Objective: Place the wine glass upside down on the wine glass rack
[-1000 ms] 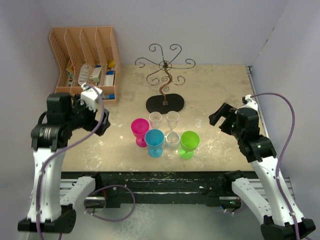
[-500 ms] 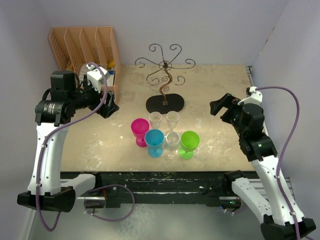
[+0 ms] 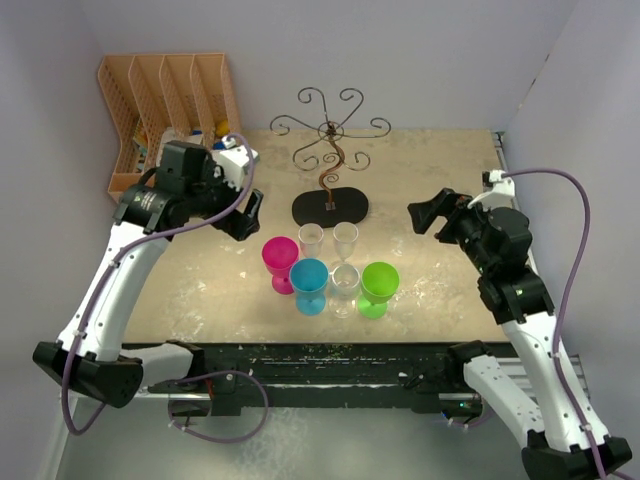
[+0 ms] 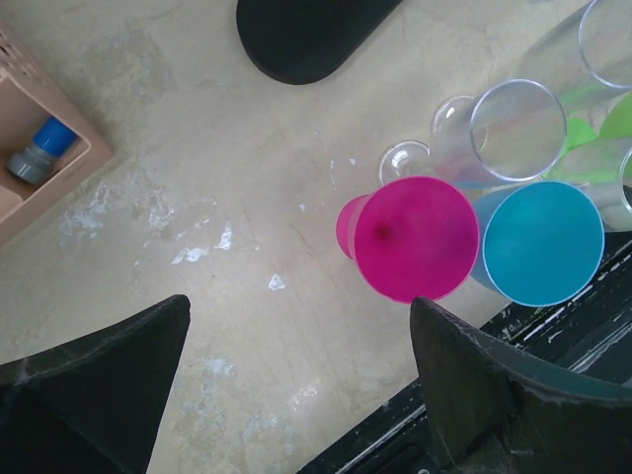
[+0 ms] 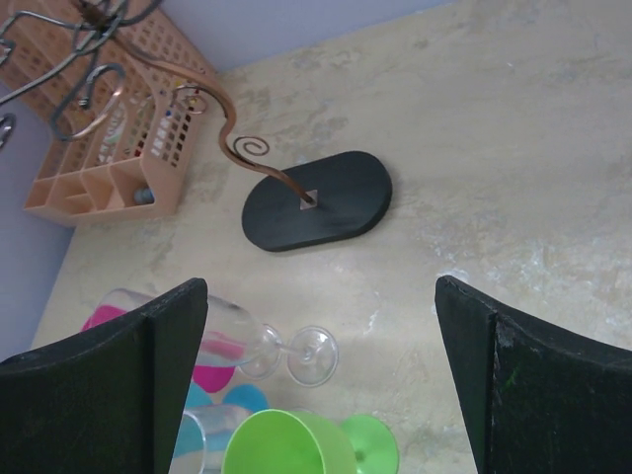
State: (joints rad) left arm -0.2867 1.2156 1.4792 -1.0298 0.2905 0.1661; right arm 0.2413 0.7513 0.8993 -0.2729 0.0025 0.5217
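Upright wine glasses stand clustered at the table's front centre: pink (image 3: pixel 279 257), blue (image 3: pixel 309 280), green (image 3: pixel 379 285) and three clear ones (image 3: pixel 345 241). The dark wire wine glass rack (image 3: pixel 331 140) stands behind them on its black oval base (image 3: pixel 330 208), with nothing hanging on it. My left gripper (image 3: pixel 250 213) is open and empty, above the table just left of the pink glass (image 4: pixel 415 237). My right gripper (image 3: pixel 425 217) is open and empty, right of the cluster, facing a clear glass (image 5: pixel 247 336) and the rack base (image 5: pixel 316 202).
A peach slotted organizer (image 3: pixel 170 110) holding small items stands at the back left and also shows in the right wrist view (image 5: pixel 109 148). Purple-grey walls close in the left, back and right. A black rail (image 3: pixel 330 360) runs along the near edge.
My left arm has swung right, from near the organizer to beside the pink glass. My right gripper has shifted slightly left toward the glasses. Both stay open.
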